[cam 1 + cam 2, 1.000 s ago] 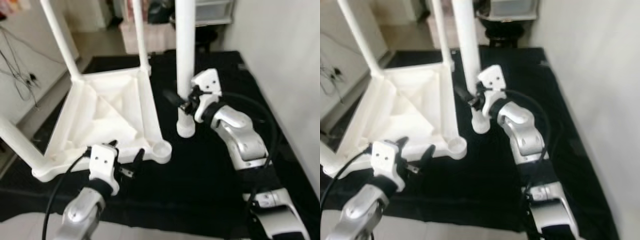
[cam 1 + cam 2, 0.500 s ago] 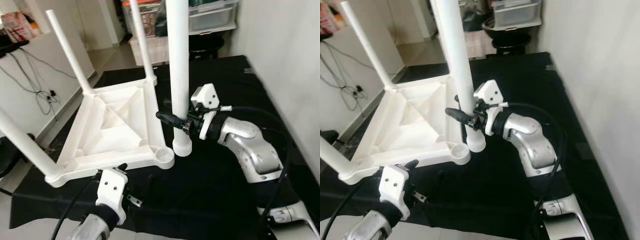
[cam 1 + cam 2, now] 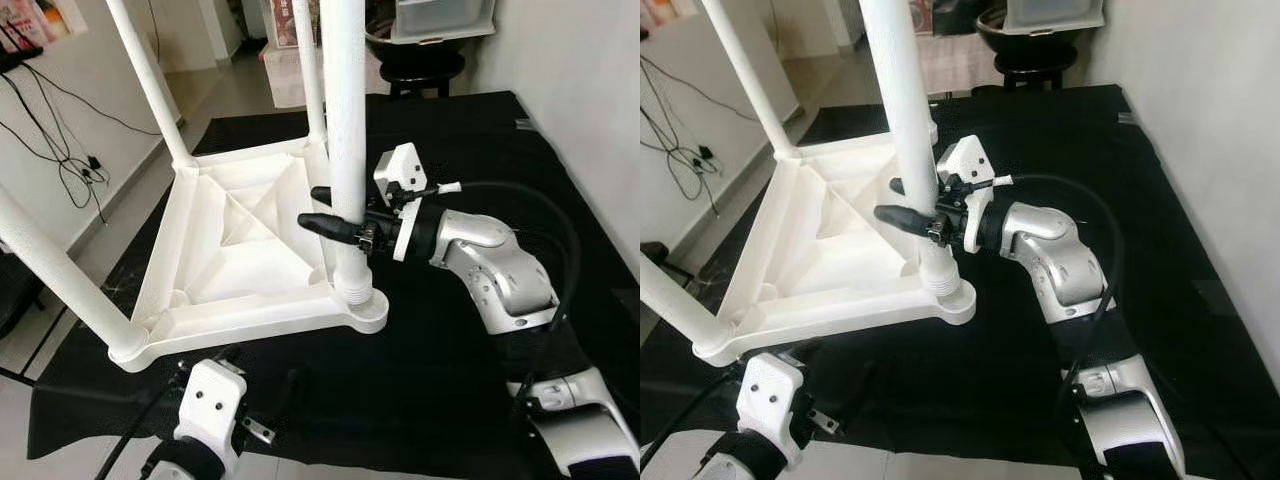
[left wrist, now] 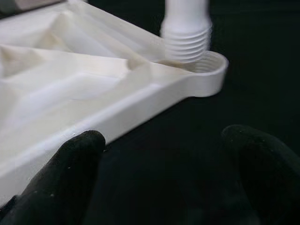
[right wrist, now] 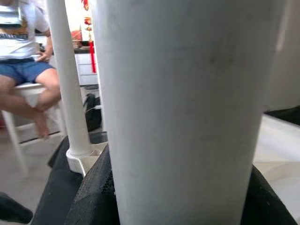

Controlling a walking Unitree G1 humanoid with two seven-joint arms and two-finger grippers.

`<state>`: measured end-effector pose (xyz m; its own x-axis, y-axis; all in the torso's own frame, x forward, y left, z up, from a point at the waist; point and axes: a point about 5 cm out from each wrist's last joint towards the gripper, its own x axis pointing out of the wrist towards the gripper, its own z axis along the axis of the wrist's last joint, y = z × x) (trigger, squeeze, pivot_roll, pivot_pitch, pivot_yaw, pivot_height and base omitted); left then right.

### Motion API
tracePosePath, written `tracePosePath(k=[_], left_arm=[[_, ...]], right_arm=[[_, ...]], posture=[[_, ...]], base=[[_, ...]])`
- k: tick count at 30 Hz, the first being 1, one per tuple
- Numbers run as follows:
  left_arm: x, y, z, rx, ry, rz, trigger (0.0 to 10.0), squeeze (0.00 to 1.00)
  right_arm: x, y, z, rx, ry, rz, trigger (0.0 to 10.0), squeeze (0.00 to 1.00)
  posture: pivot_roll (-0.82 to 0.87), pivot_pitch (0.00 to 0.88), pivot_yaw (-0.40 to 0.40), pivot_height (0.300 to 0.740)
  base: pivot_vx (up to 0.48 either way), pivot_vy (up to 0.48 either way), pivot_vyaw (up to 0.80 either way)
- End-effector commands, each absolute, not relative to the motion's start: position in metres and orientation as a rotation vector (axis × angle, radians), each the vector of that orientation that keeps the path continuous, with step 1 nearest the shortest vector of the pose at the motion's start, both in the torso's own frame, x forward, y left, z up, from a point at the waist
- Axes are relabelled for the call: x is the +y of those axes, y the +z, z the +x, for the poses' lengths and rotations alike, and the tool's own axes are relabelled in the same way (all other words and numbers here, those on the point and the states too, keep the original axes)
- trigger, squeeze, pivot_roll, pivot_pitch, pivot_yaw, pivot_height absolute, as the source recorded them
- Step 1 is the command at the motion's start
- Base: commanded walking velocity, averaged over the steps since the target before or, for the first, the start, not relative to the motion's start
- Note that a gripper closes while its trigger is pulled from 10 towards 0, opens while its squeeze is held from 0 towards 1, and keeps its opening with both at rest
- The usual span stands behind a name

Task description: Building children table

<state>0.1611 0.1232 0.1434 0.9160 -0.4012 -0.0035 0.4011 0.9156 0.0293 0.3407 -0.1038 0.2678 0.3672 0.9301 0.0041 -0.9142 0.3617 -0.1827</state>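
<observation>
Three legs already stand up from the overturned children's table (image 3: 240, 250) on a black mat (image 3: 450, 370) as the right tool (image 3: 335, 212) pinches the fourth leg (image 3: 343, 130) low on its shaft. The leg is upright, its long axis vertical, and its threaded end (image 4: 185, 40) sits above the corner socket (image 4: 213, 70) but off to its inner side, not yet lined up; once it is, seating it looks like a straight push and twist downward. The left tool (image 4: 154, 173), fingers spread, hovers just beside the table's near edge, holding nothing.
</observation>
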Motion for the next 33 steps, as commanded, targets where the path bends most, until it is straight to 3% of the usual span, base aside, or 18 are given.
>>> tracePosePath(k=[1,13,29,33], left_arm=[[0.120,0.146,0.154,0.005,-0.473,-0.006,10.0,0.00],[0.114,0.160,0.136,-0.029,-0.547,-0.059,10.0,0.00],[0.116,0.164,0.132,-0.035,-0.541,-0.044,10.0,0.00],[0.118,0.171,0.129,-0.045,-0.544,-0.039,10.0,0.00]], right_arm=[[-0.099,0.270,0.341,-0.083,1.269,-0.139,10.0,0.00],[-0.099,0.295,0.327,-0.204,1.633,-0.046,10.0,0.00],[-0.102,0.300,0.331,-0.231,1.674,-0.091,10.0,0.00],[-0.121,0.312,0.329,-0.190,1.753,-0.206,10.0,0.00]], posture=[[-0.04,0.231,0.104,0.740],[-0.01,0.286,0.112,0.740],[0.00,0.304,0.126,0.740],[0.01,0.335,0.141,0.740]], base=[[0.000,0.000,0.00],[0.000,0.000,0.00],[0.000,0.000,0.00],[0.000,0.000,0.00]])
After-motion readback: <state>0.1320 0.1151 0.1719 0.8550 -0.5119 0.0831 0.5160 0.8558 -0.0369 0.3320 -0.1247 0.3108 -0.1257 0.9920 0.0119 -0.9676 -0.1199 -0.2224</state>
